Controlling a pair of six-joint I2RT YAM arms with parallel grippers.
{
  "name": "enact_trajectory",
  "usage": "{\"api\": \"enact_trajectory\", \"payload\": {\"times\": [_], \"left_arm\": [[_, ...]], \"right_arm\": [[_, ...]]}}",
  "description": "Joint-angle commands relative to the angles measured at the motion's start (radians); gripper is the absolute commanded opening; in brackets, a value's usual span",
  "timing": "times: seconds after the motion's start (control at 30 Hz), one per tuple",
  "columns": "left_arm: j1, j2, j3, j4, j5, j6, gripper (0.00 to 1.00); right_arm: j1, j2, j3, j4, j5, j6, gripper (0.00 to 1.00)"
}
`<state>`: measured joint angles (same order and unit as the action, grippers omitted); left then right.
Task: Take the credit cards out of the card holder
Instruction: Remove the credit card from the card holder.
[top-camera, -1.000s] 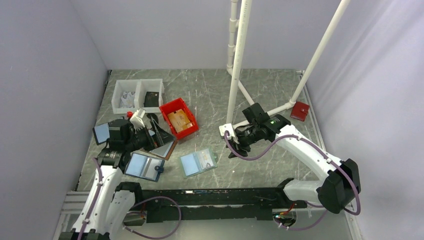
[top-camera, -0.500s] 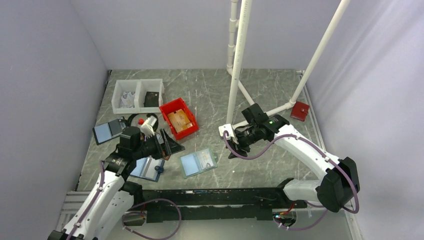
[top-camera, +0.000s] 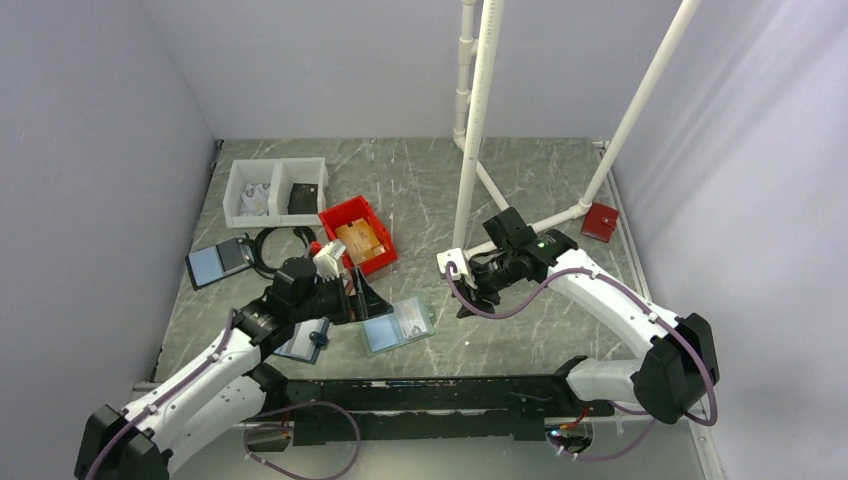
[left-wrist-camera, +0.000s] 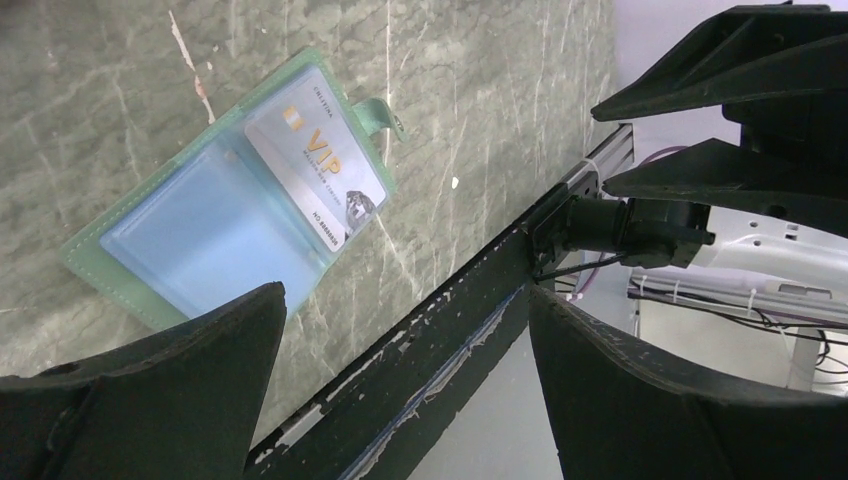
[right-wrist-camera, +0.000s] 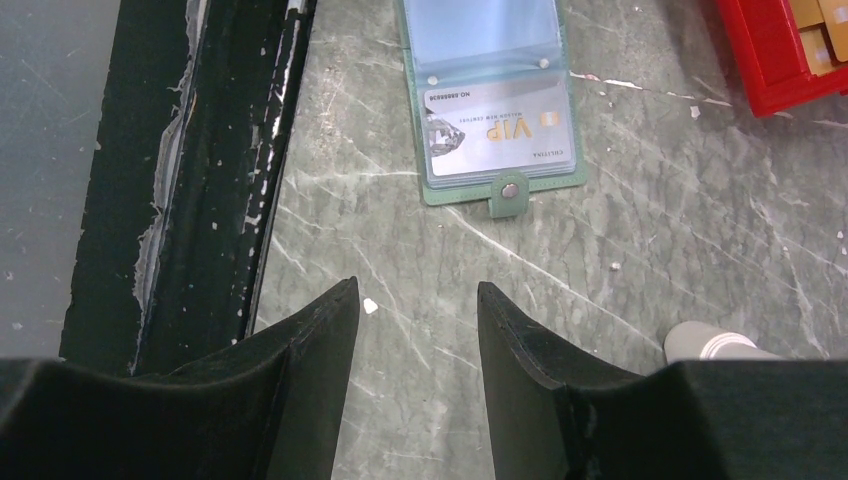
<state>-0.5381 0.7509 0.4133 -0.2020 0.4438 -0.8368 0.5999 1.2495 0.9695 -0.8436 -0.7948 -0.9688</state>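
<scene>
The card holder (top-camera: 397, 324) lies open and flat on the table, teal-green edged with pale blue clear pockets. It also shows in the left wrist view (left-wrist-camera: 215, 225) and the right wrist view (right-wrist-camera: 490, 60). A pale credit card marked VIP (left-wrist-camera: 318, 172) sits in the panel by the tab (right-wrist-camera: 494, 140). My left gripper (top-camera: 364, 299) is open and empty, just left of the holder and above it (left-wrist-camera: 405, 295). My right gripper (top-camera: 470, 300) is open and empty, to the right of the holder, over bare table (right-wrist-camera: 415, 285).
A red bin (top-camera: 357, 235) with orange-tan cards stands behind the holder. A white two-part bin (top-camera: 275, 190) is at the back left. A dark-edged folder (top-camera: 303, 341) lies partly under my left arm, another folder (top-camera: 215, 262) at far left. White pipes (top-camera: 478, 130) stand and a red wallet lies at the back right.
My left arm has swung right from over the left folders to just beside the card holder, jaws open throughout. The right arm has not moved.
</scene>
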Motion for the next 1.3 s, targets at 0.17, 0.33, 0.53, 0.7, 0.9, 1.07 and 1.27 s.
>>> {"api": "enact_trajectory", "payload": {"times": [0.17, 0.33, 0.53, 0.7, 0.9, 1.07, 1.27], "left_arm": [[-0.086, 0.048, -0.018, 0.165, -0.093, -0.030, 0.96], [-0.109, 0.050, -0.025, 0.184, -0.108, -0.032, 0.96], [-0.133, 0.048, -0.049, 0.230, -0.131, -0.049, 0.96], [-0.149, 0.049, -0.075, 0.290, -0.158, -0.064, 0.96], [-0.159, 0.067, -0.093, 0.327, -0.159, -0.070, 0.96], [-0.161, 0.075, -0.102, 0.377, -0.169, -0.069, 0.96], [-0.161, 0.103, -0.103, 0.425, -0.168, -0.055, 0.96]], "right_arm": [[0.000, 0.004, 0.000, 0.030, -0.026, -0.014, 0.50], [0.000, 0.006, 0.000, 0.031, -0.024, -0.014, 0.50], [0.003, 0.013, 0.000, 0.030, -0.021, -0.015, 0.50], [0.006, 0.014, -0.005, 0.037, -0.011, -0.013, 0.50], [0.008, 0.025, -0.005, 0.038, -0.002, -0.010, 0.50], [0.008, 0.035, -0.005, 0.040, 0.006, -0.009, 0.50], [0.006, 0.043, -0.008, 0.046, 0.026, -0.006, 0.50]]}}
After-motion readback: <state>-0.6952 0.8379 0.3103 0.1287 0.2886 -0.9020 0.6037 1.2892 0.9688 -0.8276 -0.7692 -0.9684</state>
